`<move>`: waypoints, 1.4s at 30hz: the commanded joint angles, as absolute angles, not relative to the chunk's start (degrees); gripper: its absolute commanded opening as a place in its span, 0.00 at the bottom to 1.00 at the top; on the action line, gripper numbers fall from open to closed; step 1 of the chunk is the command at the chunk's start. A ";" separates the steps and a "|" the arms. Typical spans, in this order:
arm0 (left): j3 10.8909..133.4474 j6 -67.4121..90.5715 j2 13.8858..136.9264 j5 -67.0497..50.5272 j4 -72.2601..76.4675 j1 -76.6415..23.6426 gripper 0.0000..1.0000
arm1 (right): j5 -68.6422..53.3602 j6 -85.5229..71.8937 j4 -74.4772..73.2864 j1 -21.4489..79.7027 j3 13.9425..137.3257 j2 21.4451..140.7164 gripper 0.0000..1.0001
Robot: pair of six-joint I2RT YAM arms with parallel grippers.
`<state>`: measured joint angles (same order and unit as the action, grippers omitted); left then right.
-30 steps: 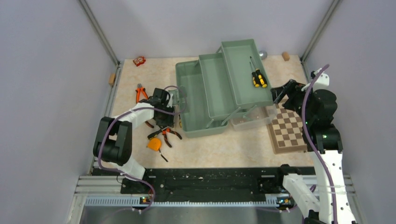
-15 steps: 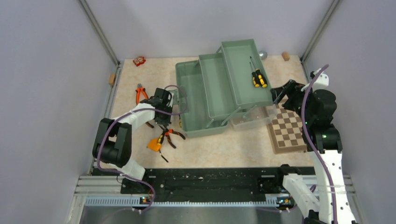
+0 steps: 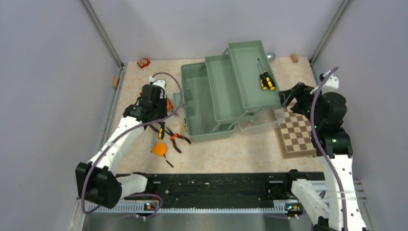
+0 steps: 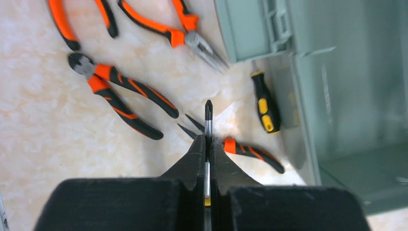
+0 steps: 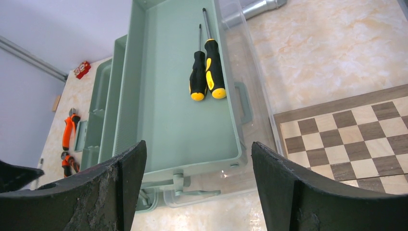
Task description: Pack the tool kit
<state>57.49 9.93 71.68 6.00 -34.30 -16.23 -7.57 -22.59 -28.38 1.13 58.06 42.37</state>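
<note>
— What do the left jaws hold?
— They are clamped on a screwdriver shaft, above orange-handled pliers lying on the surface, just left of the open toolbox.
— And the right jaws?
— Spread wide, near the top tray, where two screwdrivers lie, beside the chessboard.

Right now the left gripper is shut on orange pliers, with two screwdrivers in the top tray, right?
No: the left wrist view shows the left gripper shut on a screwdriver, not pliers. The two screwdrivers do lie in the top tray.
</note>
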 commanded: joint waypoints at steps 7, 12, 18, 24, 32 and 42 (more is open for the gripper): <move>69.14 28.96 61.44 -2.81 -25.66 -16.22 0.00 | -7.90 -22.51 -27.31 1.65 59.42 41.16 0.79; 71.26 45.46 65.07 -12.56 -12.78 -17.41 0.00 | -9.14 -23.55 -26.37 1.67 58.61 41.09 0.79; 78.98 52.97 74.37 -8.13 -3.71 -26.78 0.00 | -10.15 -24.59 -25.93 1.66 57.69 40.46 0.79; 89.13 57.82 85.17 -4.65 2.31 -32.70 0.00 | -10.93 -25.32 -25.95 1.73 57.38 39.80 0.79; 100.63 61.57 99.85 -0.78 4.54 -38.46 0.00 | -11.23 -26.20 -26.36 2.37 56.91 38.18 0.79; 110.55 60.18 112.49 2.09 1.92 -41.62 0.06 | -10.72 -26.04 -27.62 3.17 57.24 37.10 0.79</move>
<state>105.67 60.07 110.76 0.60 -0.23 -41.43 -10.63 -25.76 -27.97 2.46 56.88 37.91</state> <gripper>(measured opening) 0.023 0.794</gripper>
